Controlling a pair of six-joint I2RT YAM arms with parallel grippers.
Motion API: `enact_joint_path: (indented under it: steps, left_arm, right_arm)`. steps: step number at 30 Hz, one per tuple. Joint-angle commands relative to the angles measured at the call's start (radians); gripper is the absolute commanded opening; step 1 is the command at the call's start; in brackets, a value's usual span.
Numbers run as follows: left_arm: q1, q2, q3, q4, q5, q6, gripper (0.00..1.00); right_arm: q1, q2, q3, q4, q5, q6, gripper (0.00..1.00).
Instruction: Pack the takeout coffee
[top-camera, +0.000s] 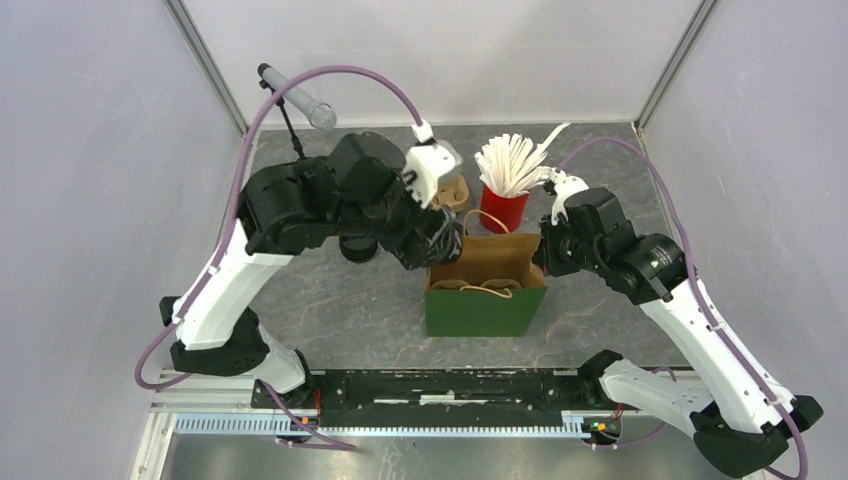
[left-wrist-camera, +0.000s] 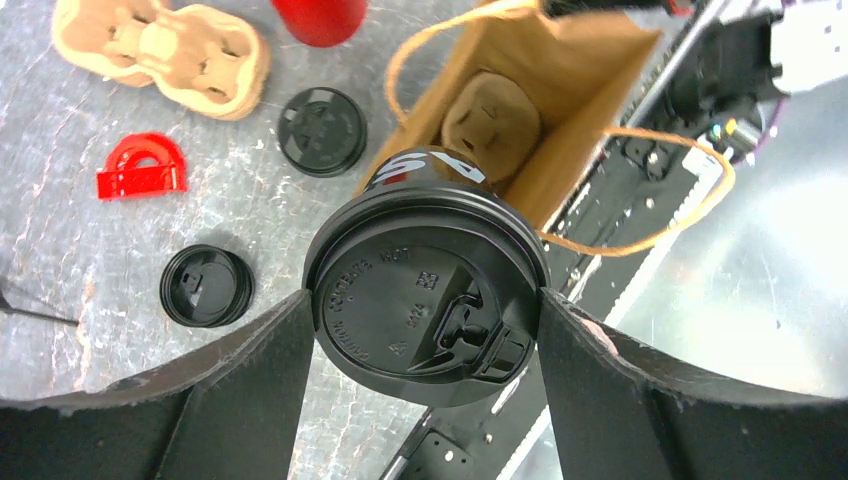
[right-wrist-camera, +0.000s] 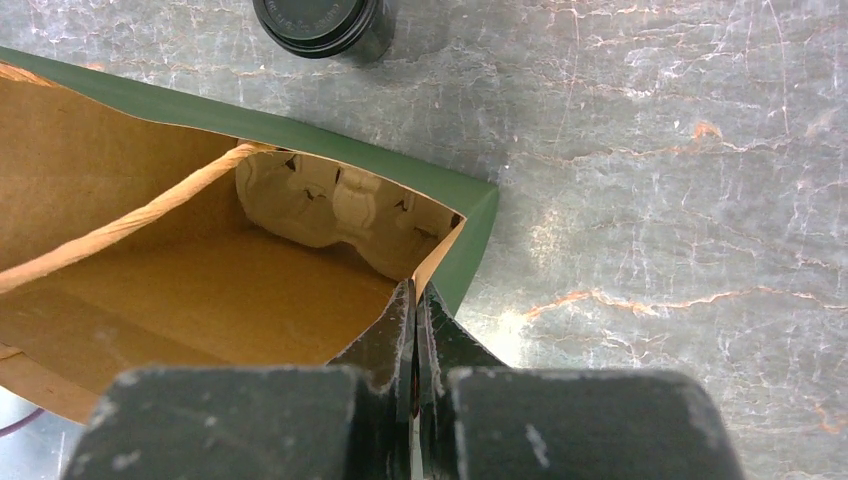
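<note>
A takeout coffee cup with a black lid (left-wrist-camera: 425, 300) sits between the fingers of my left gripper (left-wrist-camera: 425, 300), which is shut on the lid's sides. The cup hangs over the far left corner of the paper bag (top-camera: 485, 300), green outside and brown inside. A cardboard cup carrier (left-wrist-camera: 490, 115) lies at the bag's bottom. In the top view the left gripper (top-camera: 440, 235) hides the cup. My right gripper (right-wrist-camera: 413, 290) is shut on the bag's right rim (right-wrist-camera: 440, 250), pinching the paper next to the carrier (right-wrist-camera: 340, 205). In the top view the right gripper (top-camera: 543, 255) stands at the bag's right edge.
A red cup (top-camera: 503, 208) full of white stirrers (top-camera: 510, 160) stands behind the bag. A second cardboard carrier (left-wrist-camera: 165, 50), two lidded black cups (left-wrist-camera: 322, 130) (left-wrist-camera: 207, 286) and a red plastic piece (left-wrist-camera: 142, 165) lie left of the bag. The arms' base rail (top-camera: 440, 385) runs along the near edge.
</note>
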Motion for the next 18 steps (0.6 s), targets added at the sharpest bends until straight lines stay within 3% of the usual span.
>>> enact_joint_path:
  steps: [1,9,15,18]
  left_arm:
    - [-0.091,0.016,0.018,-0.041,-0.042,0.138,0.55]
    - [-0.186,0.015,-0.082,0.048,-0.049,0.252,0.54]
    - [-0.239,0.021,-0.130,0.088,-0.038,0.264,0.54]
    - [-0.270,0.008,-0.183,0.118,-0.042,0.254,0.53]
  right_arm:
    - [0.000,-0.005,0.001,0.047,-0.001,-0.046,0.00]
    - [-0.001,-0.222,-0.211,0.272,-0.016,-0.084,0.02]
    - [0.000,-0.235,-0.164,0.219,-0.010,-0.049,0.31]
    - [0.000,-0.184,-0.078,0.160,0.038,-0.025,0.34]
